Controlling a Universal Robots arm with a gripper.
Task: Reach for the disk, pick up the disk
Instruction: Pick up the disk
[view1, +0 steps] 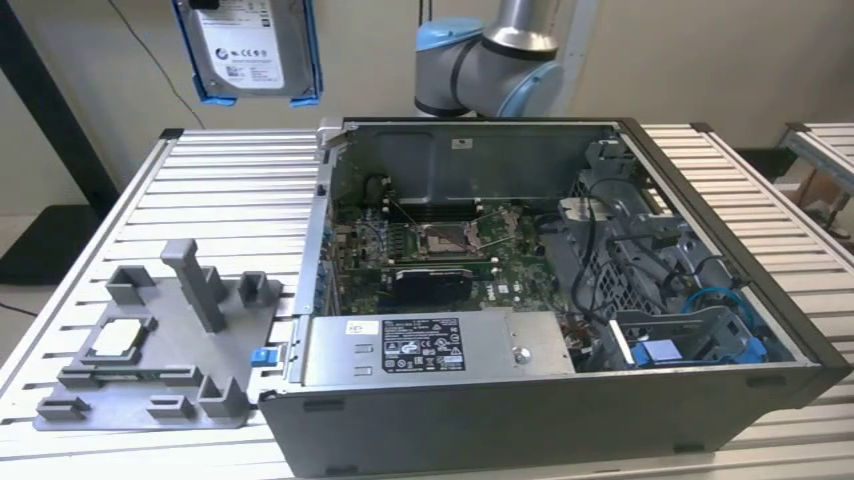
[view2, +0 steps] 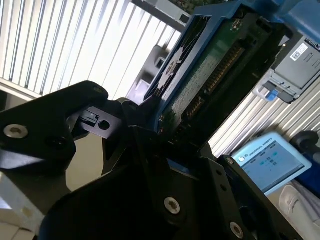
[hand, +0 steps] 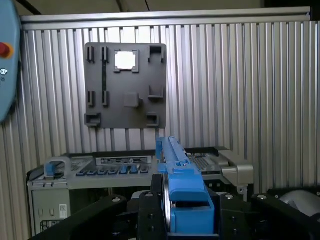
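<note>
The black hand (view2: 167, 127) clamps the disk (view2: 200, 85) by its near end, its jaws pressed against both sides. The disk stands tilted, with its green circuit board (view2: 220, 55) and a row of connector pins facing the camera and a blue bracket (view2: 177, 57) running along its edge. Behind it lies the ribbed metal table (view2: 60, 45). A grey computer case (view2: 300, 60) with a white label sits beyond the disk. A light-blue tablet (view2: 270, 160) is near the case.

Open air around disk (view1: 248, 45), fixture (view1: 147, 375) and computer case (view1: 534, 430) well below
</note>
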